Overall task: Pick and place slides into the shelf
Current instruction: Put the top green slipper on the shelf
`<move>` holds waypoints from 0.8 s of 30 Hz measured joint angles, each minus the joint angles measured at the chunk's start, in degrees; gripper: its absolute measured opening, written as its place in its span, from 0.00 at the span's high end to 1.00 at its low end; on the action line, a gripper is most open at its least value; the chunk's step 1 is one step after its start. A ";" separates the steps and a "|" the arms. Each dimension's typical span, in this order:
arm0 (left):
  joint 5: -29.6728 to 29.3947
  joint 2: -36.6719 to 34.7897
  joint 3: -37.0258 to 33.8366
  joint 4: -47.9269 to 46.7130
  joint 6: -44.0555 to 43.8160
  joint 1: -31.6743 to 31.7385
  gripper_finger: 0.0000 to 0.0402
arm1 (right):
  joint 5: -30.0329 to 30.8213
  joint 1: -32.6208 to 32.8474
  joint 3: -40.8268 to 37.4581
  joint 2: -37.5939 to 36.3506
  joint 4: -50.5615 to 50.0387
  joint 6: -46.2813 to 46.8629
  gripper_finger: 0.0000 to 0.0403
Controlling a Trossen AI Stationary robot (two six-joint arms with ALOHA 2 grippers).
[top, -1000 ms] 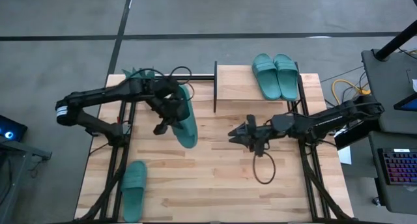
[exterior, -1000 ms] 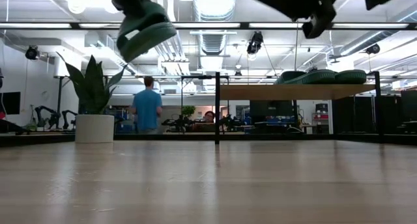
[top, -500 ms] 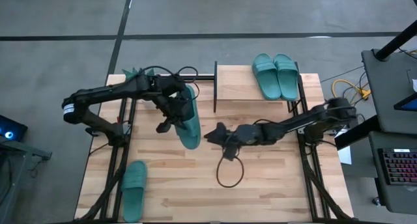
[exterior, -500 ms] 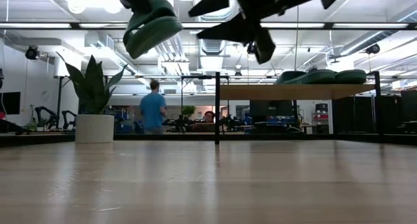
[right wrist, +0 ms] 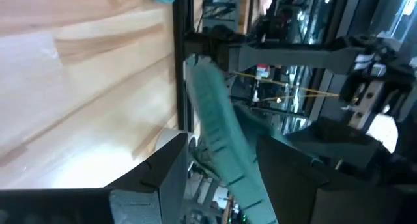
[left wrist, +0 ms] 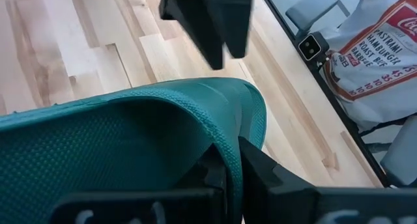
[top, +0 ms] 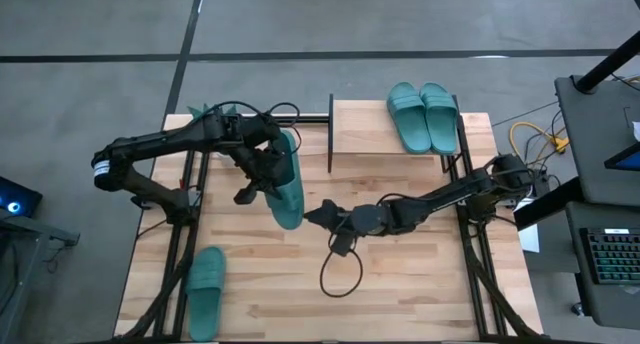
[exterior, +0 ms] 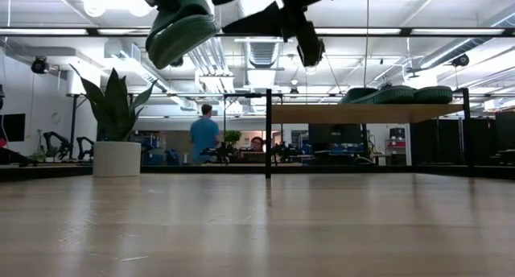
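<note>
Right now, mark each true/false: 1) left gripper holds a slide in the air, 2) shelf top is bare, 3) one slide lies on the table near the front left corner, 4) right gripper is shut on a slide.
1) True: the left gripper is shut on a teal slide, lifted off the table.
2) False: two slides lie on the shelf.
3) True: a lone slide lies there.
4) False: the right gripper is open beside the held slide.

Left pincer [top: 262, 176] holds slide [top: 287, 189] aloft.
</note>
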 joint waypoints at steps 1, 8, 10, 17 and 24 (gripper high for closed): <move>-0.02 0.00 -0.02 0.08 0.03 0.04 1.00 | -0.19 0.16 -0.04 -0.10 0.10 -0.17 0.57; 2.03 0.66 -0.05 0.67 0.30 0.02 1.00 | -0.31 0.06 -0.28 0.15 -0.04 -3.85 0.57; 2.12 1.15 -0.07 0.77 0.28 0.02 1.00 | -0.64 0.12 -0.17 0.12 0.07 -3.84 0.57; 4.17 2.21 -0.07 3.69 0.26 0.04 1.00 | -1.78 0.10 -0.03 0.12 -0.08 -3.83 0.58; 6.59 3.57 -0.09 7.82 -0.09 -0.09 1.00 | -1.80 0.08 -0.11 0.12 -0.08 -3.53 0.58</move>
